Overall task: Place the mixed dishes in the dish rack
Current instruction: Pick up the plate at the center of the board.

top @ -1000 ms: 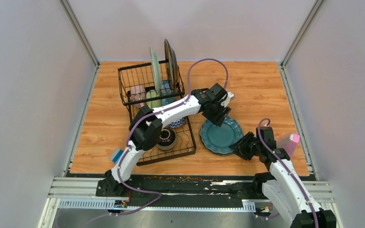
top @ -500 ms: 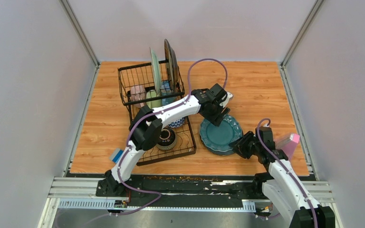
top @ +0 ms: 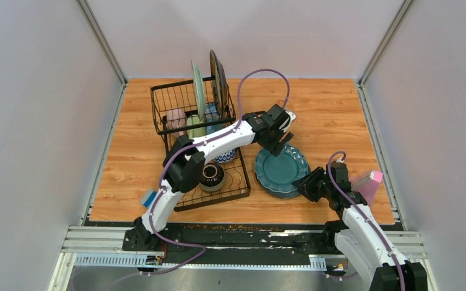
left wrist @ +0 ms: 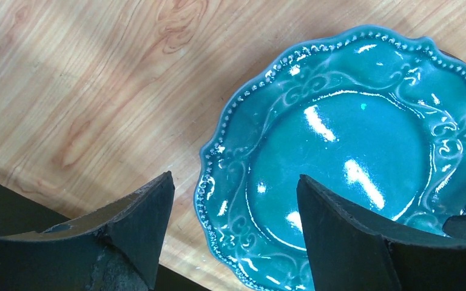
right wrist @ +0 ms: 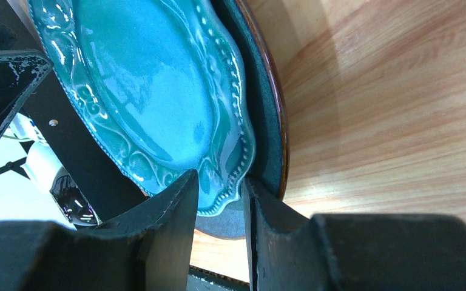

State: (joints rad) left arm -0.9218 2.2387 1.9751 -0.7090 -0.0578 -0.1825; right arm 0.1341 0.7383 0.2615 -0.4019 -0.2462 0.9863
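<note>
right tool (right wrist: 218, 189) part open at teal plate (right wrist: 145, 91), dark plate (right wrist: 262, 121) beneath, wrist view

Beyond the teal plate (top: 282, 173) the table (top: 327, 109) lies bare. The dish rack (top: 176, 115) crowds the plate's left side; the right gripper (top: 305, 182) stands part open at its near-right rim, the left gripper (top: 277, 145) hangs over its far edge.

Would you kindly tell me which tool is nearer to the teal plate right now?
Right. The right tool stands part open at the teal plate's near-right rim. The left tool hovers open above the plate's far edge.
</note>
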